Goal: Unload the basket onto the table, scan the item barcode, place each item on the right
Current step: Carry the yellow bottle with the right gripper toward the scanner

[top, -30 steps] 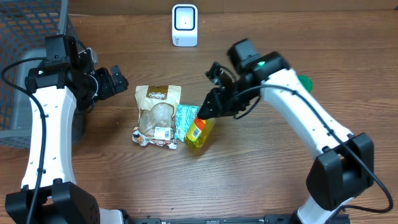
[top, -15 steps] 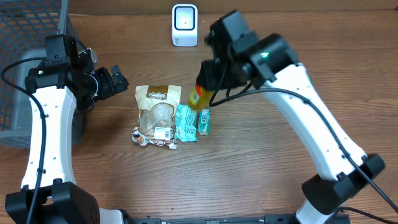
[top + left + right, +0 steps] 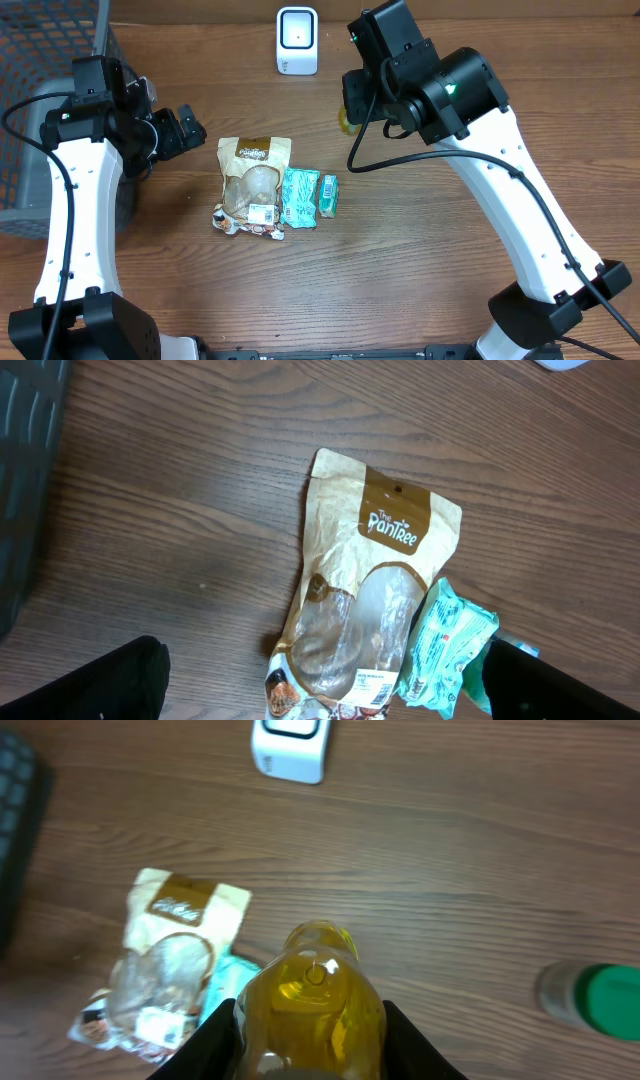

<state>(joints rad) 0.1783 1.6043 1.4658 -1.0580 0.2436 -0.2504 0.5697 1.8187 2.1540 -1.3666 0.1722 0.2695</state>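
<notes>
1. Holds the yellow bottle point(image 3: 315, 1005) in the right gripper point(image 3: 310, 1055) — jaws drawn in narrow against its two sides, with one of the fingers point(image 3: 215, 1045) pressed on each flank in the right wrist view.
2. Has that bottle lifted clear of the table point(image 3: 420, 250), to the right of the white scanner point(image 3: 297, 40) and a little nearer the robot, above the bare wood between the scanner and the packets.
3. From overhead, shows only a sliver of yellow under the black wrist of the right arm; from the wrist, shows the bottle's rounded end and clear yellow body.
4. Cannot make out a barcode on any visible face of the bottle, nor which way it faces.
5. Spreads the left gripper point(image 3: 192, 130) wide with nothing between its fingers — dark tips far apart at the two bottom corners of the left wrist view.
6. Hangs that gripper over the table just left of the brown pouch point(image 3: 253, 180), with the wire basket point(image 3: 50, 60) further left.
7. Finds the pouch lying flat, printed "The PanTree", clear window facing up.
8. Finds a teal packet point(image 3: 299, 195) touching the pouch's right edge, and a small green packet point(image 3: 328, 195) just beside that.
9. Catches a blurred green-capped container point(image 3: 590, 1000) on the table at the right edge of the right wrist view, well apart from the packets.
</notes>
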